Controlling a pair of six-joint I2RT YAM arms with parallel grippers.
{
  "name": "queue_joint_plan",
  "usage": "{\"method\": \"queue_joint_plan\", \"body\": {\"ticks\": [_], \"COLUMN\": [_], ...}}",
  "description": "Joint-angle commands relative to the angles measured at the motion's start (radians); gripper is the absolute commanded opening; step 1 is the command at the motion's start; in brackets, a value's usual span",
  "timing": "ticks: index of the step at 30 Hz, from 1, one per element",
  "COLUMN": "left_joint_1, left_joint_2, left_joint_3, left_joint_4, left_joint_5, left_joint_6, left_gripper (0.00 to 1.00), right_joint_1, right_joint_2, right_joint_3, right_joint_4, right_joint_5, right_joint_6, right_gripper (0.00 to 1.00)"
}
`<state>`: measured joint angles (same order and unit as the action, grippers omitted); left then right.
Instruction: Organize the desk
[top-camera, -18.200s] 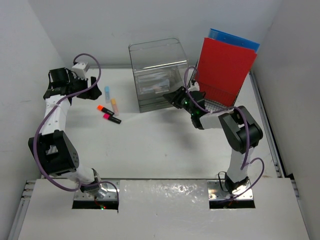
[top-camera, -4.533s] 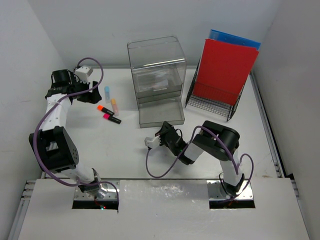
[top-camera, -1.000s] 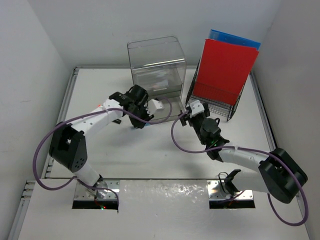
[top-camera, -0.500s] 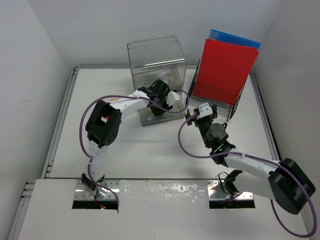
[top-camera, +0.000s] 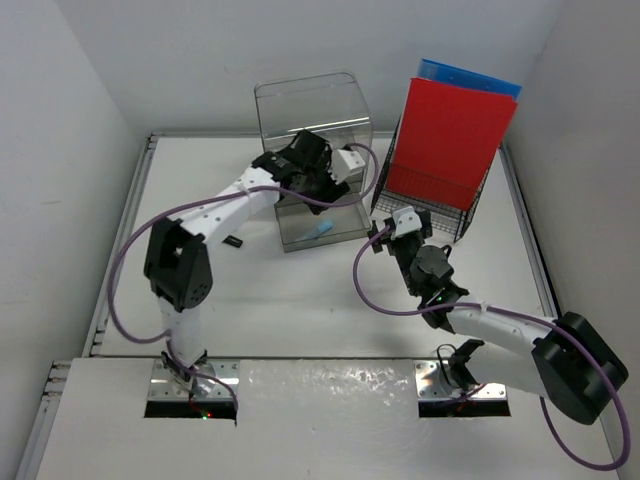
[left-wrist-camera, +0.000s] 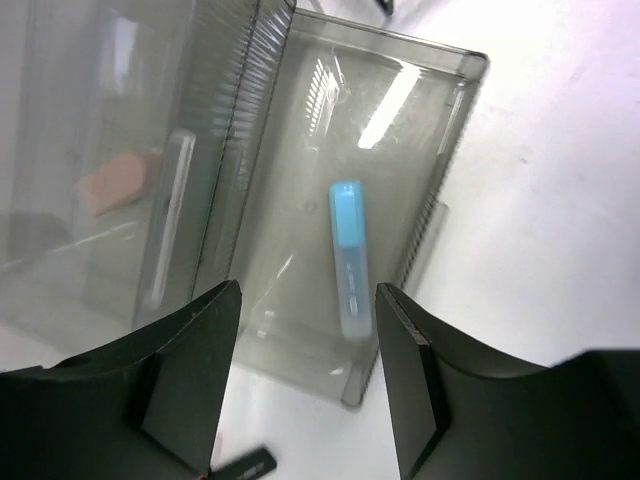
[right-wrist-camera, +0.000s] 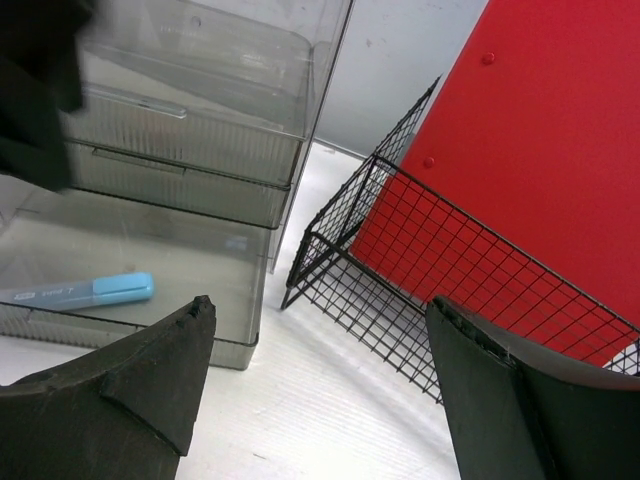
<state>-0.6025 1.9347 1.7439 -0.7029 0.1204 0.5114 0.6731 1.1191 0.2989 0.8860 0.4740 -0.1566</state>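
Observation:
The white desk (top-camera: 230, 300) holds a clear drawer box (top-camera: 312, 110) with its bottom drawer (top-camera: 345, 236) pulled out. A light blue highlighter (top-camera: 318, 230) lies in that drawer; it also shows in the left wrist view (left-wrist-camera: 348, 258) and the right wrist view (right-wrist-camera: 85, 292). My left gripper (top-camera: 314, 182) hangs open and empty above the drawer (left-wrist-camera: 308, 292). My right gripper (top-camera: 382, 235) is open and empty (right-wrist-camera: 320, 305), well above the desk between the drawer and the wire rack.
A black wire rack (top-camera: 425, 205) at the back right holds a red folder (top-camera: 450, 130) and a blue one (top-camera: 470, 78). A black marker (top-camera: 232, 241) lies on the desk left of the drawer. Something pinkish (left-wrist-camera: 118, 180) sits in an upper drawer.
My left gripper has drawn back and up from the open drawer, and the blue highlighter now lies loose inside it. The right arm has hardly moved.

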Motion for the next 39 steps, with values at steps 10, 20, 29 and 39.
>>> {"method": "queue_joint_plan", "body": {"ticks": [10, 20, 29, 39], "left_joint_1": [0.330, 0.710, 0.730, 0.610], "left_joint_2": [-0.459, -0.358, 0.061, 0.185], "left_joint_3": [-0.089, -0.262, -0.170, -0.170], "left_joint_4": [-0.310, 0.049, 0.163, 0.253], "left_joint_5": [0.275, 0.262, 0.268, 0.023], "left_joint_6": [0.111, -0.185, -0.488, -0.439], "left_gripper": [0.57, 0.60, 0.60, 0.60], "right_joint_1": [0.003, 0.003, 0.003, 0.003], "right_joint_2": [0.017, 0.016, 0.018, 0.061], "right_joint_3": [0.003, -0.001, 0.005, 0.017], "right_joint_4": [0.094, 0.108, 0.107, 0.105], "right_joint_5": [0.023, 0.023, 0.038, 0.045], "right_joint_6": [0.014, 0.017, 0.014, 0.005], "right_gripper": [0.83, 0.83, 0.83, 0.84]}}
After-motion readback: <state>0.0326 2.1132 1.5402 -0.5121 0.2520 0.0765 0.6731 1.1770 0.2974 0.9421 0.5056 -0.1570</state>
